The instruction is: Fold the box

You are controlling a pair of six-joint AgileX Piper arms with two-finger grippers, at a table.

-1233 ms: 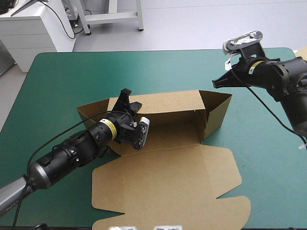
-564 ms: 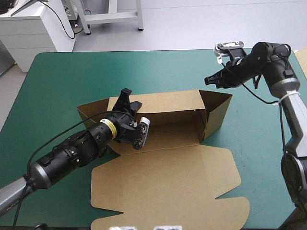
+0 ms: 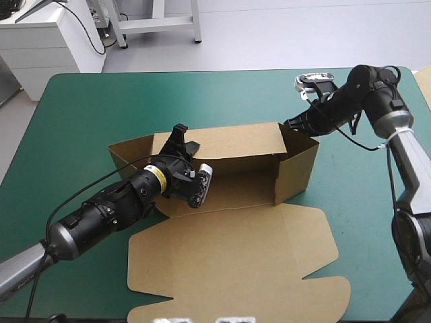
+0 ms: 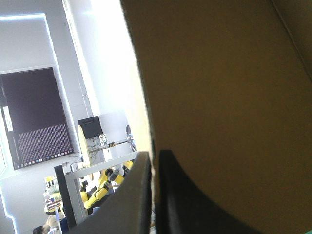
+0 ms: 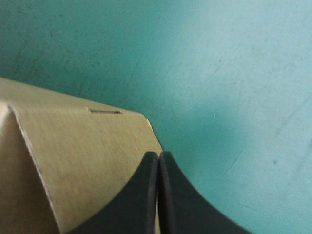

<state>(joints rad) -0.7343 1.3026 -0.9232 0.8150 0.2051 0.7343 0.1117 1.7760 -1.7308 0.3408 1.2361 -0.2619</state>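
Left fingers [image 4: 134,204] clamp box [image 3: 229,145] wall; right fingers [image 5: 144,204] closed at corner.

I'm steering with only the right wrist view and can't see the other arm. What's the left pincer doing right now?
Observer: The left pincer is shut on the far wall of the box, near its left end.
Operator: And the lid, is it up?
Observer: No, the lid lies flat on the teal-green cover, on the near side of the tray.
Operator: Which part is my pincer at?
Observer: The right pincer, shut, sits at the top far corner of the right end wall, which stands upright.
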